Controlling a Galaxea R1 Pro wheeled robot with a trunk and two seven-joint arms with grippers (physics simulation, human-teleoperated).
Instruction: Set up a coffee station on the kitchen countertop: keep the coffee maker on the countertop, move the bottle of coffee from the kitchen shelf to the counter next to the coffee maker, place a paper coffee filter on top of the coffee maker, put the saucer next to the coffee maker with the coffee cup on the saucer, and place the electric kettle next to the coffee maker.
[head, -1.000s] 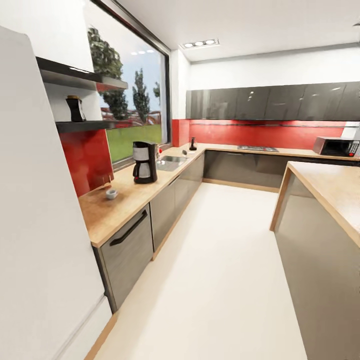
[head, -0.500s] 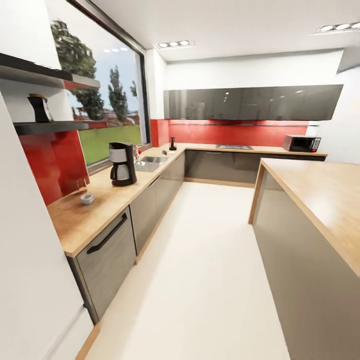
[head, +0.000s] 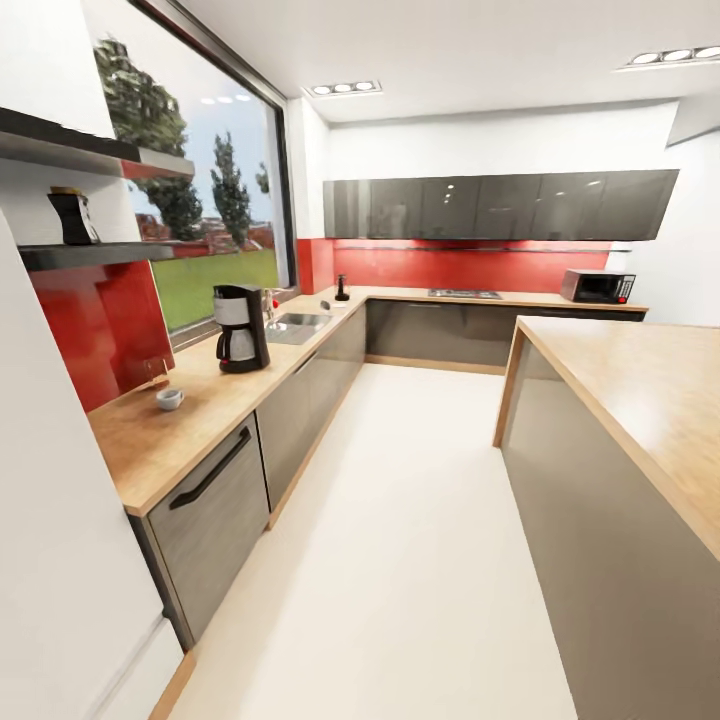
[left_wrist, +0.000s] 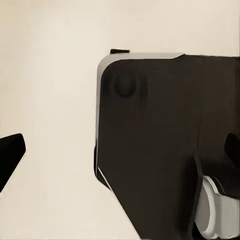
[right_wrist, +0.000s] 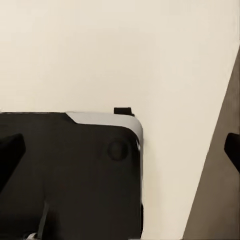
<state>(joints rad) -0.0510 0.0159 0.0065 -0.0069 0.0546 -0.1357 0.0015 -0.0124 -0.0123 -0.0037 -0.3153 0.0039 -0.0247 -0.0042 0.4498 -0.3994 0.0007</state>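
Coffee maker (head: 241, 328) stands on kitchen countertop (head: 160, 440).

- The head view looks from standing height down the kitchen aisle, with the long tabletop (head: 200, 420) running away along its left and the island (head: 640, 400) on its right.
- Both wrist views face straight down, close above the pale floor (left_wrist: 50, 100).
- Both share the robot's dark base (left_wrist: 165, 150).

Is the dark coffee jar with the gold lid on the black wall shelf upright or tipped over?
Upright. The dark coffee jar with the gold lid stands on its base on the black wall shelf, lid uppermost.
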